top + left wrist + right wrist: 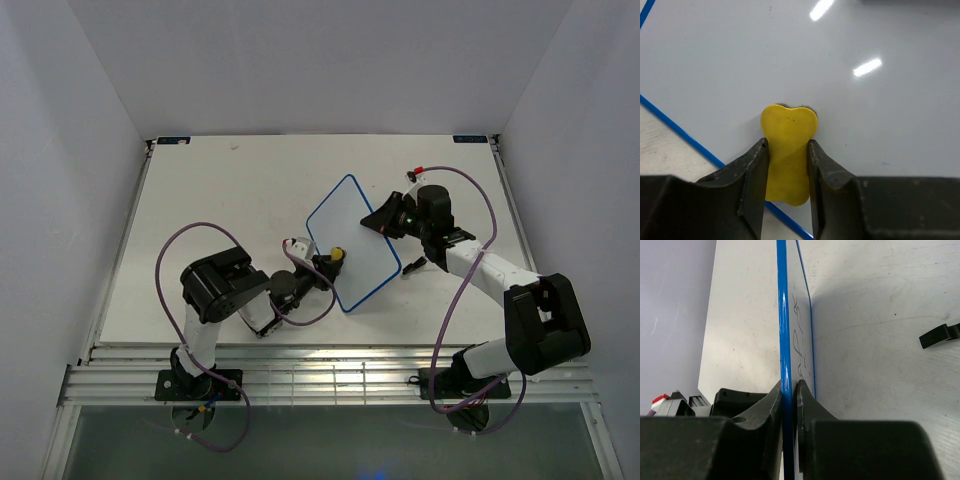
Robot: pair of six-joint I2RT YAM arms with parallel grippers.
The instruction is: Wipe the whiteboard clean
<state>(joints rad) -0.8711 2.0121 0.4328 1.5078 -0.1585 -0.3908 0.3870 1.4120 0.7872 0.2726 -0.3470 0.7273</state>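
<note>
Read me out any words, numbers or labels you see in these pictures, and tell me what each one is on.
No text can be read.
Whiteboard: faint handwritten strokes, seen nearly edge-on from the right wrist, unreadable.
Dark labels at the table's far corners: too small to read.
Yellow sponge: no print.

At the table's (230,200) middle the whiteboard (352,240) sits between the arms. The right gripper (385,222) is clamped on its right edge, the left gripper (330,262) holds a sponge (338,254) against its near-left face, and a small loose piece (412,266) lies just right.
</note>
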